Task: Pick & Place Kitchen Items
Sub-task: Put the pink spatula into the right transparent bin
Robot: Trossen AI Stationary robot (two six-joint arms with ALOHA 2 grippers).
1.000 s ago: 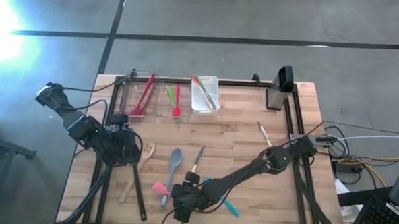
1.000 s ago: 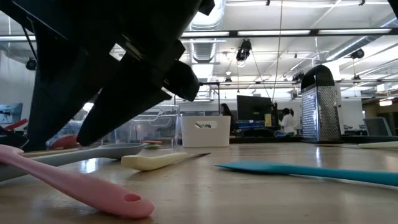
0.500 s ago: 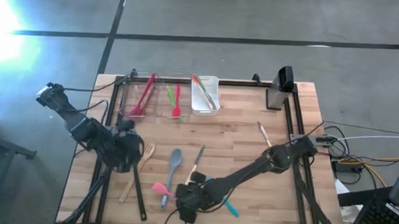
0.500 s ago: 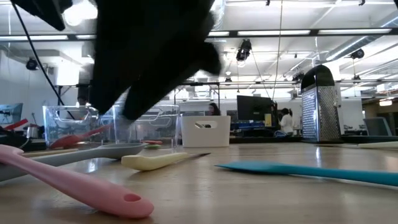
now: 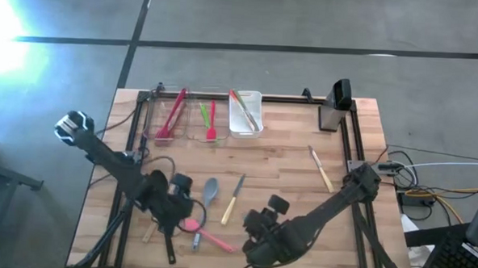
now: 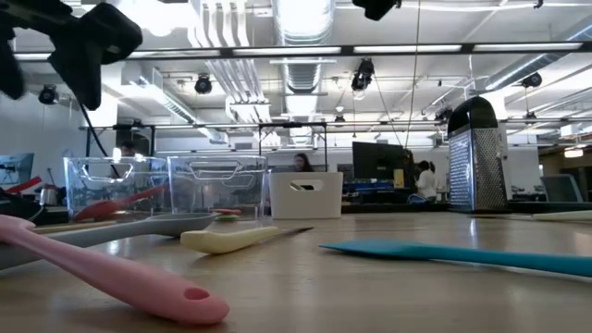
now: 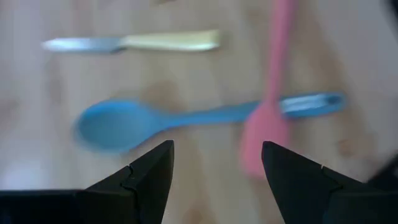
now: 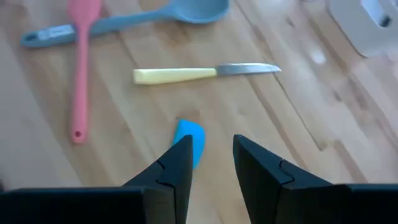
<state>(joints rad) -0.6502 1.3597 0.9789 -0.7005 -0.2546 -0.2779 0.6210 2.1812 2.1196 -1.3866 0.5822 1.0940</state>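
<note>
Jaws apart above crosswise pink spatula [image 7: 268,99]

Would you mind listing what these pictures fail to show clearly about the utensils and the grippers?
- Teal spatula: the right gripper, partly closed, hides most of it in the right wrist view; the right arm covers it from above.
- Wooden fork: hidden under the left arm in the high view.
- Left gripper: open; the blue-grey spoon and pink spatula beyond it are blurred.

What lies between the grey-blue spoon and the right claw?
In the right wrist view, the cream-handled knife lies between the grey-blue spoon and the right claw.
</note>
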